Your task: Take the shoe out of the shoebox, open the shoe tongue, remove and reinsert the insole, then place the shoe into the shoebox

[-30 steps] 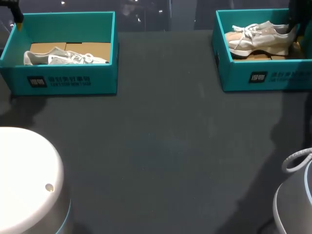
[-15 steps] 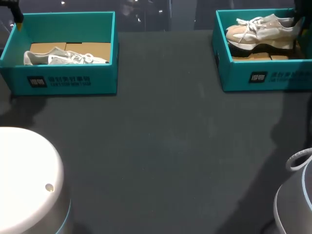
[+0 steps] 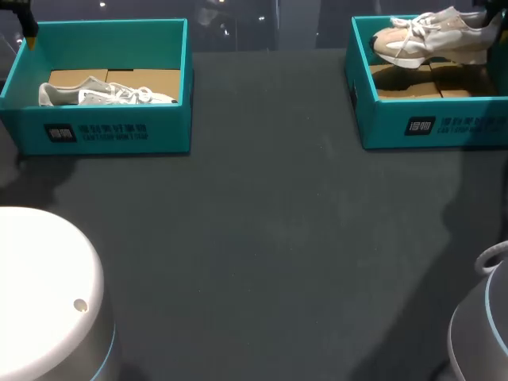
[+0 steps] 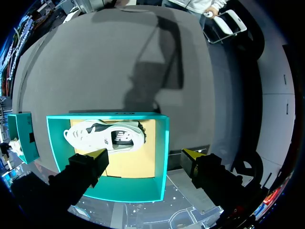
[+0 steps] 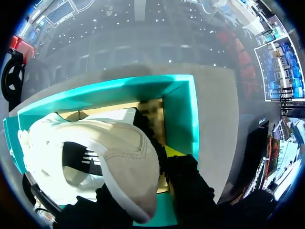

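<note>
A beige shoe (image 3: 432,38) hangs above the right teal shoebox (image 3: 429,123), toe pointing left. My right gripper (image 3: 490,14) holds it by the heel. In the right wrist view the heel (image 5: 124,148) sits between the fingers of my right gripper (image 5: 143,191), with the box's cardboard floor below. The left teal shoebox (image 3: 111,131) holds a white and grey shoe (image 3: 103,94) standing on its sole. My left gripper (image 4: 145,155) hovers open high above that box's outer end, well clear of the shoe (image 4: 105,138); in the head view it (image 3: 28,32) shows at the far left corner.
The dark table top (image 3: 262,238) stretches between the two boxes and towards the front. My arms' bases stand at the front: a white one (image 3: 40,294) on the left and a grey one (image 3: 484,333) on the right.
My right gripper has lifted the beige shoe straight up from the right box's floor to above its rim. The left arm and the left shoe have not moved.
</note>
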